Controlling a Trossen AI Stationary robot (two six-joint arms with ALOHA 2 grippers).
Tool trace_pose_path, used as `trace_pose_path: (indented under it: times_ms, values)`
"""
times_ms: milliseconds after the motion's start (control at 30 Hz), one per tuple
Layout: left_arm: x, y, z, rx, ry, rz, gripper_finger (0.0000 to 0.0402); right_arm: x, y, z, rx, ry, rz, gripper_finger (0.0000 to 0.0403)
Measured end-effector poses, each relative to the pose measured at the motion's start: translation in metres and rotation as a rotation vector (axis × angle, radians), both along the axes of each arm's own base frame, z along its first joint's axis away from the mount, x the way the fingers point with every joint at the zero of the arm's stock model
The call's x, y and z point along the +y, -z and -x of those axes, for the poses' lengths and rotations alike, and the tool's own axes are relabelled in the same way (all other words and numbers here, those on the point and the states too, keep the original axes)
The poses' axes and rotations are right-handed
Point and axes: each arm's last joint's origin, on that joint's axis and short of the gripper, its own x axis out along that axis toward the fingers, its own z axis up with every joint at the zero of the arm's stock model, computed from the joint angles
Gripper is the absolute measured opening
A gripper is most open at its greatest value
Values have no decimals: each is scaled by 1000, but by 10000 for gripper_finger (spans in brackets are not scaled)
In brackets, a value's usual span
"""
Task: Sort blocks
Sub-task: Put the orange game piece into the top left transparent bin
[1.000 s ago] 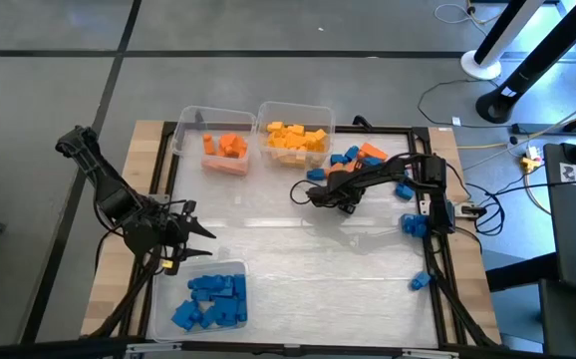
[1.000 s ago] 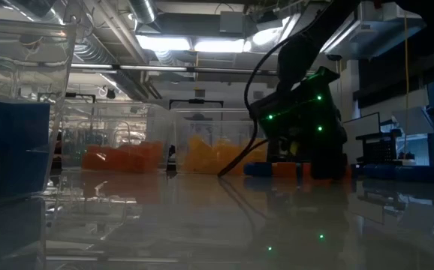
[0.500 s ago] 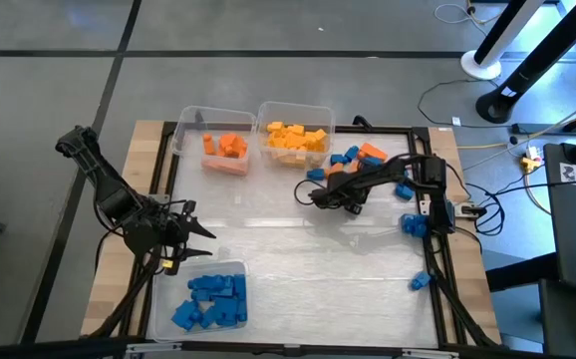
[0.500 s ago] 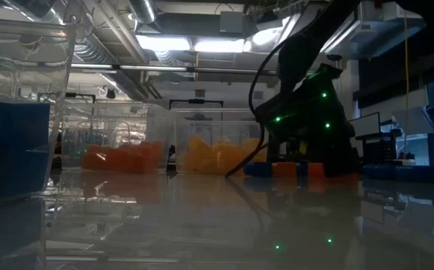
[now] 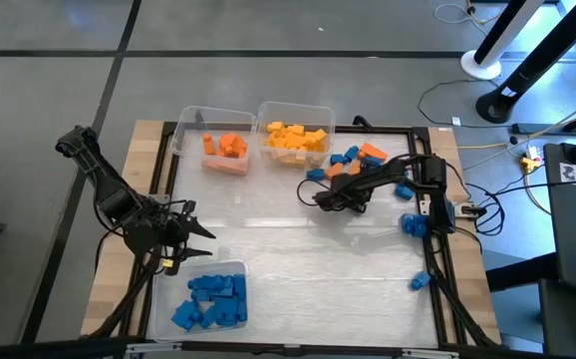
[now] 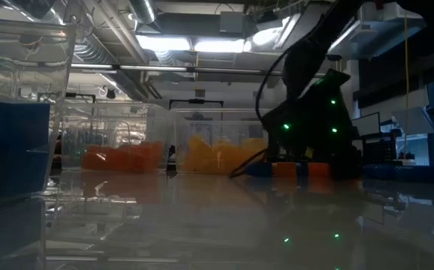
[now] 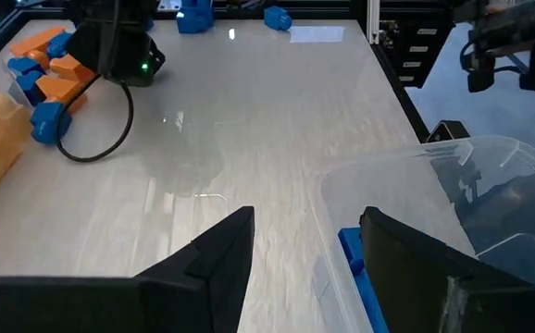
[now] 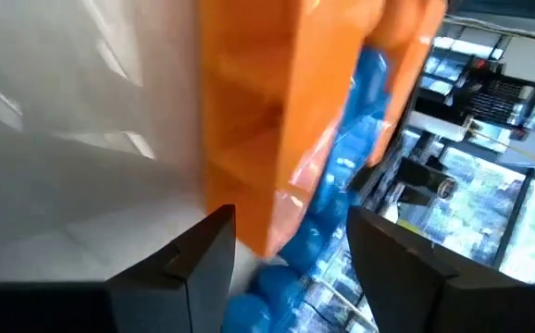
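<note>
three clear bins (image 5: 211,140), two arms (image 5: 119,204), and several dozen blocks (image 5: 213,299), too many to count.

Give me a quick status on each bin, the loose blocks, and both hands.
Orange bin: holds orange blocks.
Yellow bin: holds yellow blocks.
Blue bin: holds blue blocks.
Loose blocks: blue and orange, unsorted on the table.
Right hand: open, low at the loose pile, an orange block just ahead of its fingers.
Left hand: open, empty, beside the blue bin.
</note>
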Motion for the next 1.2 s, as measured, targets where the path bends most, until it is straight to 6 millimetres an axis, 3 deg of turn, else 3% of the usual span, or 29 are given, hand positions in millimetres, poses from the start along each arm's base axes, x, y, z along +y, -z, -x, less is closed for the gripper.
trace_pose_path:
  times_ms: [267, 600, 733, 1033, 1200]
  values:
    - [0, 0, 0, -1, 3, -6, 184, -1, 6, 13, 48, -65, 111, 207]
    - [-1, -2, -1, -21, 2, 19, 184, -27, 12, 10, -5, -31, 79, 202]
    - [-1, -2, -1, -21, 1, 19, 184, -30, 15, 7, -18, -56, 33, 164]
    - [-1, -2, -1, -21, 1, 18, 184, -30, 16, 4, -20, -81, 11, 15]
    - [-1, -2, -1, -21, 1, 19, 184, -30, 16, 4, -19, -73, -11, 21]
